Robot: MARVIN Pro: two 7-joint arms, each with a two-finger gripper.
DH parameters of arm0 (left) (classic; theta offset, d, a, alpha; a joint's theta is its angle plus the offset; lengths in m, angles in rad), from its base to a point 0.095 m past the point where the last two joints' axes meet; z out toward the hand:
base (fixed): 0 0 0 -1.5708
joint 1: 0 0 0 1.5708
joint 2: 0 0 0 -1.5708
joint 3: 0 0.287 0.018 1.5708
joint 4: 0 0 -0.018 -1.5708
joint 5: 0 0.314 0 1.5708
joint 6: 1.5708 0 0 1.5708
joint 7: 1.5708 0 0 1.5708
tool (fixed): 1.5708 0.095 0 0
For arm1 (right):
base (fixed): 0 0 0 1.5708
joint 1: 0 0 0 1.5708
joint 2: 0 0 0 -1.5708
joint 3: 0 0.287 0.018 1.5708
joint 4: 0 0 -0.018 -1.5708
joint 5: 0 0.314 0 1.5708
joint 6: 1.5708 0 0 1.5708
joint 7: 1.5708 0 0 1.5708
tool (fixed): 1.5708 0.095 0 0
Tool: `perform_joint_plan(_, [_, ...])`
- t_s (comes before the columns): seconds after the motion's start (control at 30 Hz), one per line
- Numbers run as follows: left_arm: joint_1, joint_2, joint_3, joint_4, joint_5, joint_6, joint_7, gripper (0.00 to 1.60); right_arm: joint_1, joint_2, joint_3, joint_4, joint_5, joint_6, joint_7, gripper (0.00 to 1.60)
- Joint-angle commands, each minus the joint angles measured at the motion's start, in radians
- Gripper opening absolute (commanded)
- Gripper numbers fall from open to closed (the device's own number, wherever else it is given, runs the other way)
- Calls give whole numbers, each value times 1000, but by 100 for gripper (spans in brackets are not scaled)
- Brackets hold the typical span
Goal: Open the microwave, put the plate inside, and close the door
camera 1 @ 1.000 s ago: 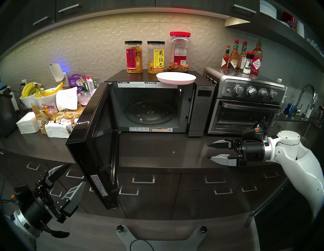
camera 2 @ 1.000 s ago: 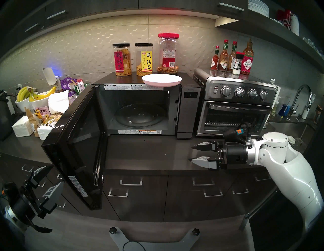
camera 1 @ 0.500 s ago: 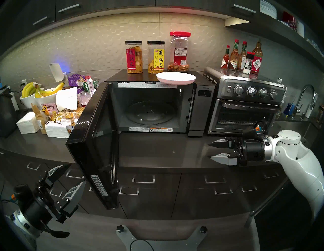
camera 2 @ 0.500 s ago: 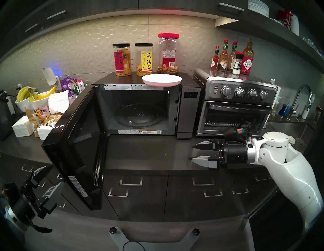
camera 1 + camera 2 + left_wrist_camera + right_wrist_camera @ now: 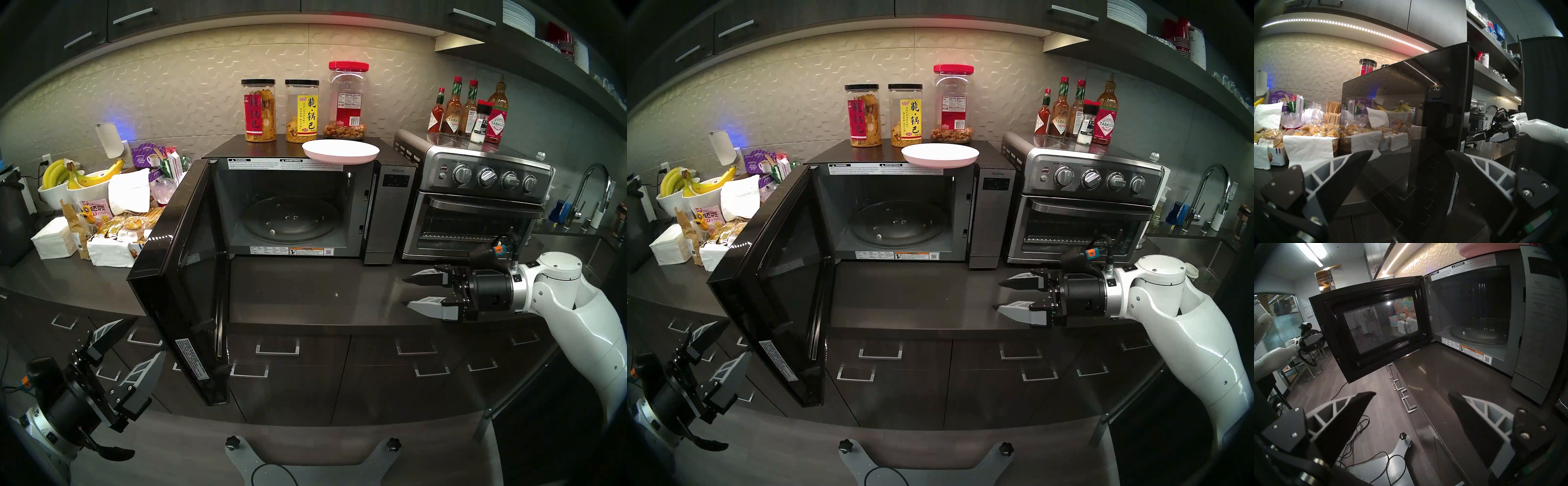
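Two tools hang with jaws spread and nothing between them: the left tool (image 5: pixel 142 339) low at the near left, outside the swung-out door (image 5: pixel 179 278), and the right tool (image 5: pixel 405 292) level over the bench (image 5: pixel 305 292), pointing left. Beyond them the microwave (image 5: pixel 390 217) stands open, its glass turntable (image 5: pixel 290 219) bare. Farther back, the plate (image 5: pixel 340 151) rests on the microwave's top at the front edge, just before three snack jars (image 5: pixel 302 110).
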Motion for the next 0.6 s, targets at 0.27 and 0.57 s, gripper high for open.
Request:
perform_joint_plan(0.27, [-3, -2, 0, -17, -1, 0, 0, 160, 93, -9, -9, -49, 14, 48, -35, 160])
perform_joint_plan(0.57, [-5, -4, -1, -17, 0, 2, -2, 160, 198, -31, -38, -61, 18, 95, -74, 160])
